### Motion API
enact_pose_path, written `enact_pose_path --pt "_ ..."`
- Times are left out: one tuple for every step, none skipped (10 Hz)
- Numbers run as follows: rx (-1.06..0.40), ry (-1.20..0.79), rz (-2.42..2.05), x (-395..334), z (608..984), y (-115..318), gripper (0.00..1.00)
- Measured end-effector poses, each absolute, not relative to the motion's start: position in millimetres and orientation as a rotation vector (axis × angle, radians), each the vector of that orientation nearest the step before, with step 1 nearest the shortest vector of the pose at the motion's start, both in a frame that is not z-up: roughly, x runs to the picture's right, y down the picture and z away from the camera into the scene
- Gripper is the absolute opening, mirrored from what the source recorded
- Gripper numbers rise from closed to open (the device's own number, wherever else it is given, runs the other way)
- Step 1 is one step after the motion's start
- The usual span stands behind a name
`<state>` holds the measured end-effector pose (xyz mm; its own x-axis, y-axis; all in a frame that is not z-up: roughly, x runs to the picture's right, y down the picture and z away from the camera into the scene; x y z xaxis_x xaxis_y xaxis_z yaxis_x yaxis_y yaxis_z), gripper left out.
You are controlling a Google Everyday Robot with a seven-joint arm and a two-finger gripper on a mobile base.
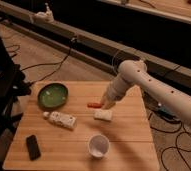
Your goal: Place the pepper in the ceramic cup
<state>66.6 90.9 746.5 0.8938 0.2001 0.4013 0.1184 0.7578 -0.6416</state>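
Observation:
The pepper (93,105) is small, slim and red-orange, and it sticks out to the left from the tip of my gripper (105,104). The gripper is shut on the pepper's right end and holds it a little above the wooden table (129,130), near the middle. The white arm comes in from the right. The ceramic cup (98,146) is small, round and white. It stands upright near the table's front edge, below and slightly left of the gripper, well apart from it.
A pale whitish block (103,115) lies just under the gripper. A wide green bowl (52,95) sits at the back left, with a white oblong object (61,119) in front of it. A black flat object (33,147) lies at the front left. Cables run over the floor.

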Motion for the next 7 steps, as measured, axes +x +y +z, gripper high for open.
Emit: enact_pose_path --pt "-0.712 -0.469 0.013 65 738 95 0.00" --pt "-0.700 -0.463 -0.027 61 727 101 0.00" --pt "-0.696 -0.453 -0.065 59 713 115 0.00" --pt "-0.696 -0.444 -0.087 58 705 126 0.00" --pt "-0.697 -0.439 -0.107 57 696 138 0.00" --pt "-0.698 -0.434 -0.115 59 690 147 0.00" --pt "-0.699 -0.434 -0.120 59 688 150 0.00"
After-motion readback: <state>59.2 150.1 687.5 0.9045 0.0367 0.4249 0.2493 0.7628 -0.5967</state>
